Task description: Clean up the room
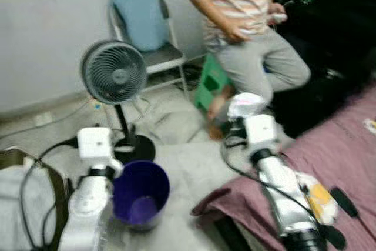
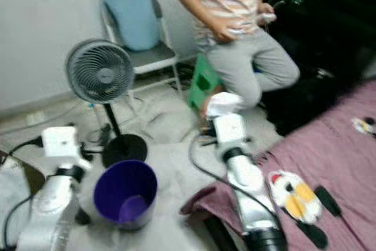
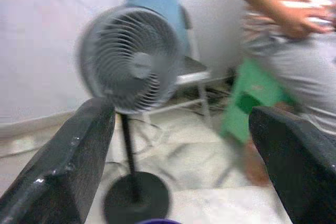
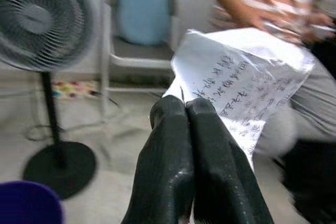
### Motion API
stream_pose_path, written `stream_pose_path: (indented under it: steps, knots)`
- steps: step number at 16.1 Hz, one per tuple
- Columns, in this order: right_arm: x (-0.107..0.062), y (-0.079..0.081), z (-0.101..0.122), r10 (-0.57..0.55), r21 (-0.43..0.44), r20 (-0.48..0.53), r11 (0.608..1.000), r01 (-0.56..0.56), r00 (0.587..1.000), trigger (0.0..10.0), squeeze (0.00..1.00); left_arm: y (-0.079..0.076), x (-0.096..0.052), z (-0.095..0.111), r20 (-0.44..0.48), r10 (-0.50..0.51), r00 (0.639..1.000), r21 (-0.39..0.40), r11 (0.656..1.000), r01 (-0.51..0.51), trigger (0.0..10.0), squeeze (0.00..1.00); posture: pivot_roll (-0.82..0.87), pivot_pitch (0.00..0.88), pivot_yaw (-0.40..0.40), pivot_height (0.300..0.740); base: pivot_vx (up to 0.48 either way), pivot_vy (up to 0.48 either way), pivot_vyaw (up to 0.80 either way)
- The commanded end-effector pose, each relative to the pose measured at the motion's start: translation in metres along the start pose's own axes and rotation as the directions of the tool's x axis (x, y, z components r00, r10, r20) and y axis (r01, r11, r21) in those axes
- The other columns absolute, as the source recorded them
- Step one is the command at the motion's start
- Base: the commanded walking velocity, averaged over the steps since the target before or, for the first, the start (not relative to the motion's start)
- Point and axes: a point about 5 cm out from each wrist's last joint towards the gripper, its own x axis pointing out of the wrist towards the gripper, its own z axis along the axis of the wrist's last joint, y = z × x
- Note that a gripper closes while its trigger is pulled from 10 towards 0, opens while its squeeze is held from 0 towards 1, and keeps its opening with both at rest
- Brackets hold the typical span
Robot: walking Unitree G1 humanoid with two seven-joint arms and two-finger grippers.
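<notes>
Paper [image 4: 247,82] sits pinched between the closed fingers of our right hand [image 4: 191,111], held up in the air ahead of us, above the floor by the bed [image 1: 346,145]. We judge we are mid-carry, with the drop into the purple bin [image 1: 141,195] next; that calls for swinging the right arm leftward over its mouth, then releasing. The sheet fans up and away from the fingertips, its long axis roughly along them. Our left hand [image 3: 181,156] is spread wide, empty, facing the fan [image 3: 128,59].
</notes>
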Motion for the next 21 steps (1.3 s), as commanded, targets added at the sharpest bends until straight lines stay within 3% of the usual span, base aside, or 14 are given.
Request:
stream_pose_path:
  steps: [1,11,17,21]
  knots:
    - [-0.002,-0.009,-0.002,-0.02,-0.011,-0.008,1.0,0.02,1.0,10.0,0.0,-0.006,-0.001,0.0,0.002,-0.015,1.0,-0.009,1.0,0.015,10.0,0.0,0.05,0.0,-0.025,0.74,0.0,0.0,0.8]
    - [-0.001,-0.01,-0.002,-0.027,-0.009,-0.009,1.0,0.027,1.0,10.0,0.0,-0.005,0.0,0.001,0.006,-0.006,1.0,-0.011,1.0,0.006,10.0,0.0,0.05,0.0,-0.023,0.74,0.0,0.0,0.8]
    - [0.0,-0.01,-0.002,-0.034,0.001,-0.011,0.999,0.034,0.999,10.0,0.0,-0.009,0.0,0.003,0.017,-0.049,0.999,-0.049,0.998,0.05,10.0,0.0,0.04,0.0,-0.02,0.74,0.0,0.0,-0.12]
    - [0.0,-0.01,-0.002,-0.031,0.002,-0.014,1.0,0.031,0.999,10.0,0.0,-0.019,-0.002,0.008,0.049,-0.135,0.99,-0.114,0.984,0.14,10.0,0.0,0.04,0.005,-0.02,0.74,0.0,0.0,0.0]
